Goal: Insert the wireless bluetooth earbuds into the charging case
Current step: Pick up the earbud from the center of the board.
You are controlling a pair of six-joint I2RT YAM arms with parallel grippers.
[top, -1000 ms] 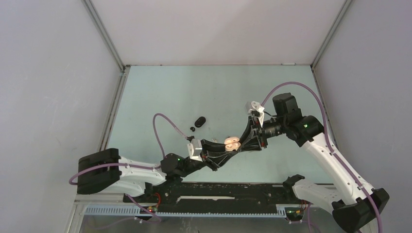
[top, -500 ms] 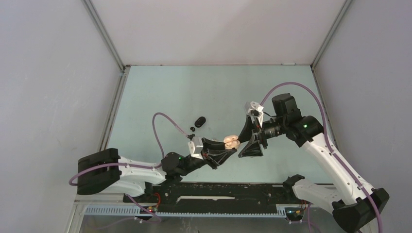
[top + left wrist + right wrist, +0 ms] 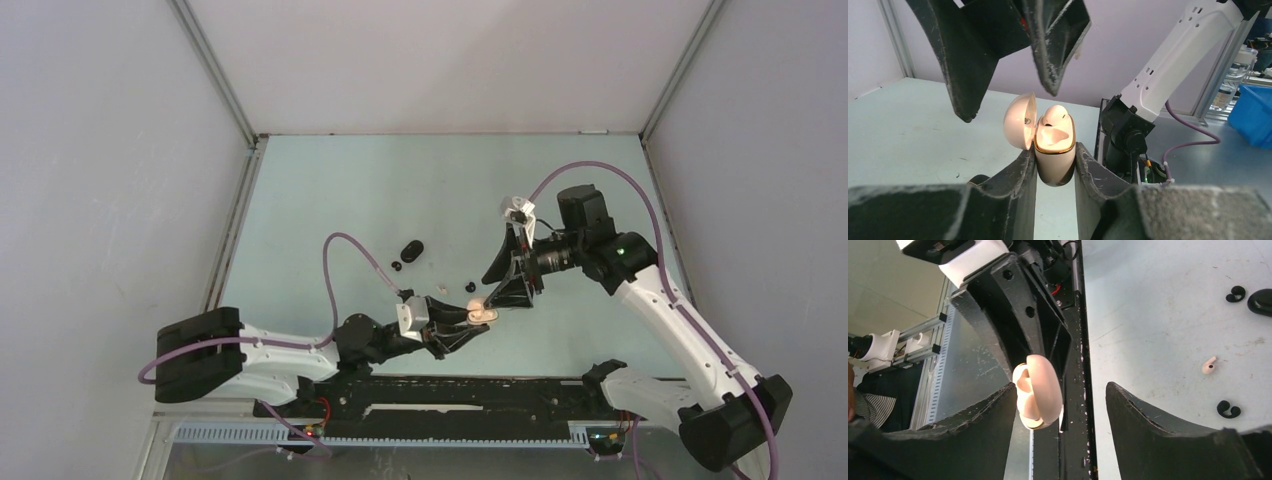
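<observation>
From above, the left arm lies low, stretched toward the middle of the worktop [image 3: 330, 190]. Its left pincer [image 3: 477, 317] is closed on a cream charging case [image 3: 485, 313]. The right arm arches in from the right with the wrist bent down, and its right pincer [image 3: 496, 291] hangs spread open just over the case. Farther back on the worktop lie a black case [image 3: 411, 248] with a black earbud [image 3: 397, 266] beside it, a loose whitish earbud [image 3: 443, 286] and a second black earbud [image 3: 470, 287]. All four are too small here to show detail.

Left wrist view: the case [image 3: 1054, 155] stands upright, clamped between both fingers [image 3: 1013, 185], with its lid [image 3: 1020, 121] swung open to the left. A seated earbud [image 3: 1055, 118] rests in it and pokes above the gold rim. The right pincer's two fingers hang above, apart.

Right wrist view: the case [image 3: 1040, 387] sits between the wide-spread fingers [image 3: 973, 425], close against the one on the picture's left. Whether they touch I cannot tell. The black case [image 3: 1263, 301] is cut off at the edge.
</observation>
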